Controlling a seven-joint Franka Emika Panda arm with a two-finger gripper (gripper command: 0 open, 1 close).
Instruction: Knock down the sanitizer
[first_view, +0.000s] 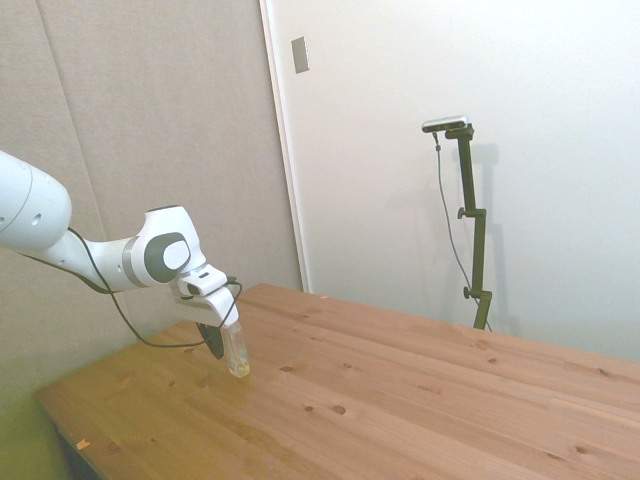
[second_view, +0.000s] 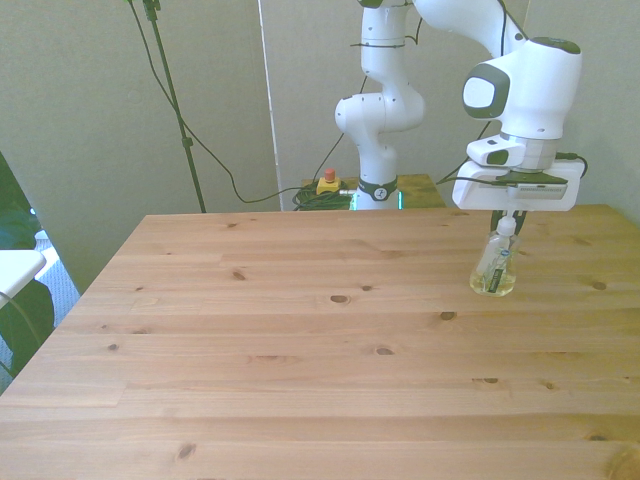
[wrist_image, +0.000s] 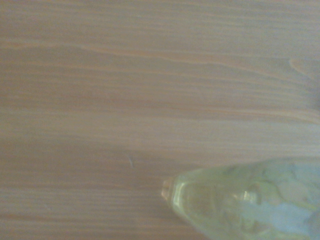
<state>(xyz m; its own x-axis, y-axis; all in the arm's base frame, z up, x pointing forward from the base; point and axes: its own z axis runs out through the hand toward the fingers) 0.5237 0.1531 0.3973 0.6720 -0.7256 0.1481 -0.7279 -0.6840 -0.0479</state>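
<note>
1. Judging by its size, the sanitizer (second_view: 494, 267) should be light: a small, slim plastic bottle with only a shallow pool of liquid at the bottom, so most of its weight sits low and the top is free to swing.
2. Clear, smooth plastic like this is likely slippery but not fragile; a fall onto wood should do it no harm.
3. A push up high, at the cap or the shoulder just under it, would tip it most easily; a push near the base would more likely slide it along the tabletop (second_view: 300, 340).
4. It looks pale yellowish-green and see-through, with a white cap and nozzle on top. From the wrist view its base (wrist_image: 240, 205) is a blurred greenish shape against the wood grain.
5. It stands near the right side of the tabletop in the front view, toward the far edge, leaning slightly and not yet down.
6. The hand (second_view: 510, 222) hangs right over the bottle, its dark fingers reaching down behind it in the front view; I cannot tell whether they are pressing on it or merely beside it.
</note>
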